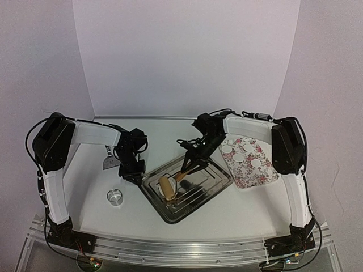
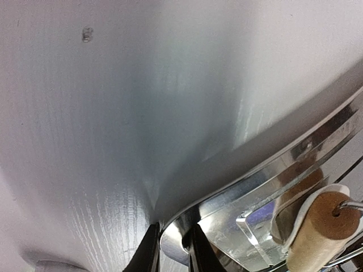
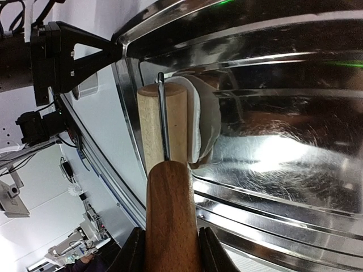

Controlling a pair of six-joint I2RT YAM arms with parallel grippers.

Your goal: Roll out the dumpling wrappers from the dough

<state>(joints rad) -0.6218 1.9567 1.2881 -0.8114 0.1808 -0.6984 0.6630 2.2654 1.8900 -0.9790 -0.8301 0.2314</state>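
Observation:
A steel tray [image 1: 212, 182] lies at the table's middle. My left gripper [image 1: 131, 173] is shut on the tray's left corner rim [image 2: 173, 242], one finger [image 2: 148, 252] outside and one inside. My right gripper [image 1: 191, 162] is shut on the dark wooden handle [image 3: 170, 221] of a roller [image 1: 167, 187]. The pale barrel [image 3: 161, 122] rests in the tray on a white piece of dough [image 3: 204, 122], which curls up against it. The roller's end [image 2: 323, 229] also shows in the left wrist view. Several white dumpling wrappers [image 1: 248, 147] lie on a floral plate [image 1: 249, 175] at the right.
A clear ring cutter [image 1: 115, 196] stands on the table left of the tray, near the front. A grey flat tool [image 1: 109, 161] lies behind my left gripper. White walls close the back and sides.

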